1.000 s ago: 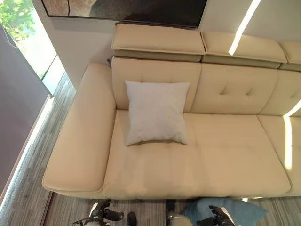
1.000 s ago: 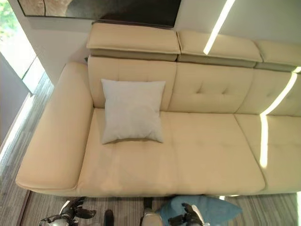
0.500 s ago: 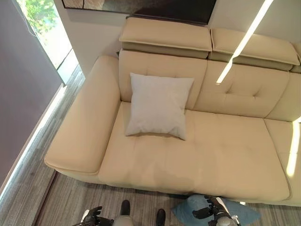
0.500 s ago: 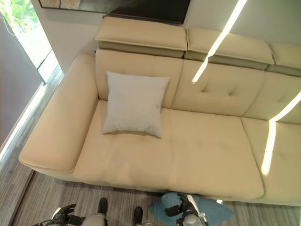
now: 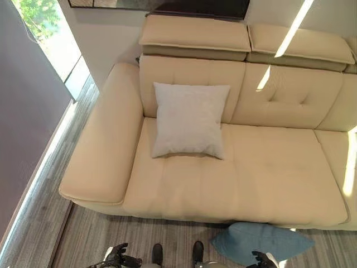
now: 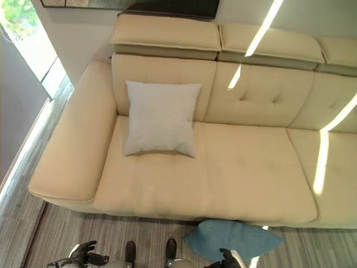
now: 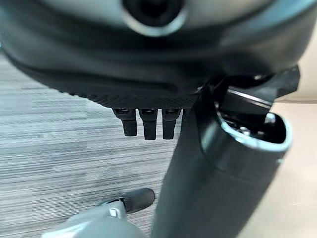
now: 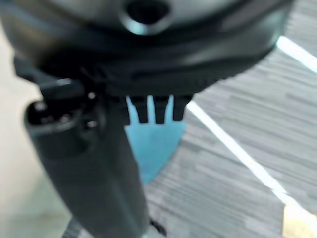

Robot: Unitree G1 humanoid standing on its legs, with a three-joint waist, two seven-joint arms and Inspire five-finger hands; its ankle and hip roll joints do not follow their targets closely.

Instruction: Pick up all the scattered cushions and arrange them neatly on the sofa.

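Fingers of both the left hand (image 5: 116,255) and right hand (image 6: 228,258) hung relaxed, holding nothing, the right above the blue cushion (image 5: 262,242) on the floor (image 5: 111,234), the left above bare floor.

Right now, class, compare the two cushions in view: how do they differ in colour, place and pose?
The white cushion is pale; the blue cushion is teal. The white cushion sits on the sofa seat, while the blue cushion lies on the floor in front of it. The white cushion leans propped against the backrest; the blue cushion lies flat. Neither is held.
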